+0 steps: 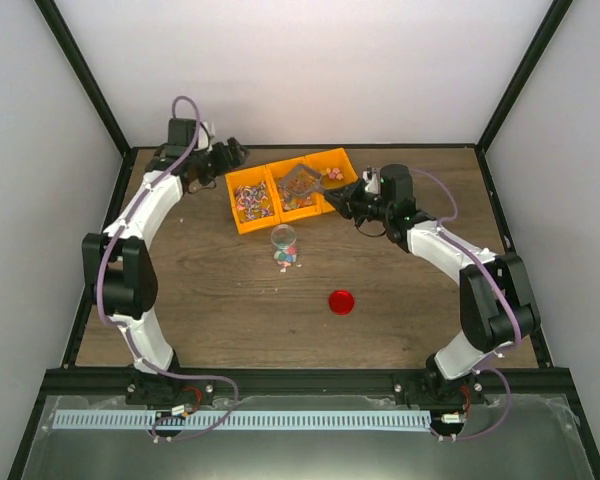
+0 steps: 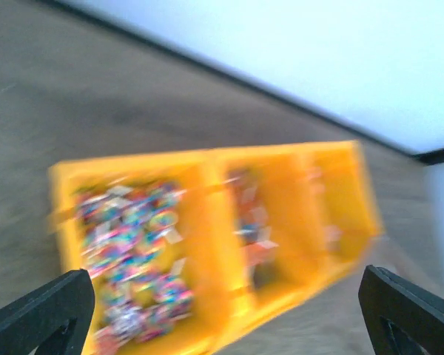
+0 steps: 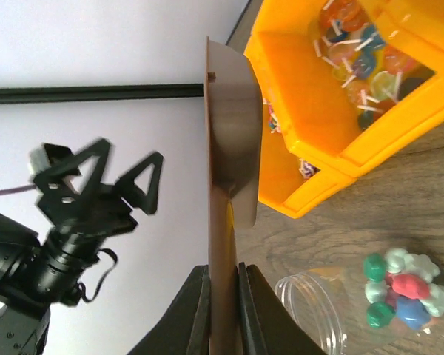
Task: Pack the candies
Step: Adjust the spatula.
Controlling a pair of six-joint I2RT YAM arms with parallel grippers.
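Top external view first: what do the containers hold?

The yellow tray (image 1: 342,162) has three compartments. Its left one is heaped with multicoloured candies (image 1: 252,200), the middle one holds a thinner scatter, and the right one has a few pieces on a bare yellow floor. Just in front of the tray sits a small clear jar (image 1: 283,238), uncapped, with a little clump of white, green, red and blue pieces at its bottom. The round red lid (image 1: 341,301) lies apart from it, nearer my bases.

And your tools?

My right tool (image 3: 223,296) is clamped on the stem of a thin brown scoop (image 3: 229,133), whose blade hangs over the middle compartment. My left tool (image 2: 222,318) hovers off the tray's far left end with its fingers (image 2: 41,310) spread wide and nothing between them. Its wrist picture is blurred, so I cannot make out single sweets there.

What about the surface and the room?

The desk (image 1: 230,310) is brown wood grain. White walls (image 1: 300,70) close it in on three sides, and a black frame (image 1: 380,147) runs along the far edge and up the corners.

Where is there room to move?

The tray lies in the far half of the desk, short of the far edge, with bare wood at either end. The jar stands between the tray and the lid. A broad stretch of desk runs from the jar toward my bases, carrying the lid.
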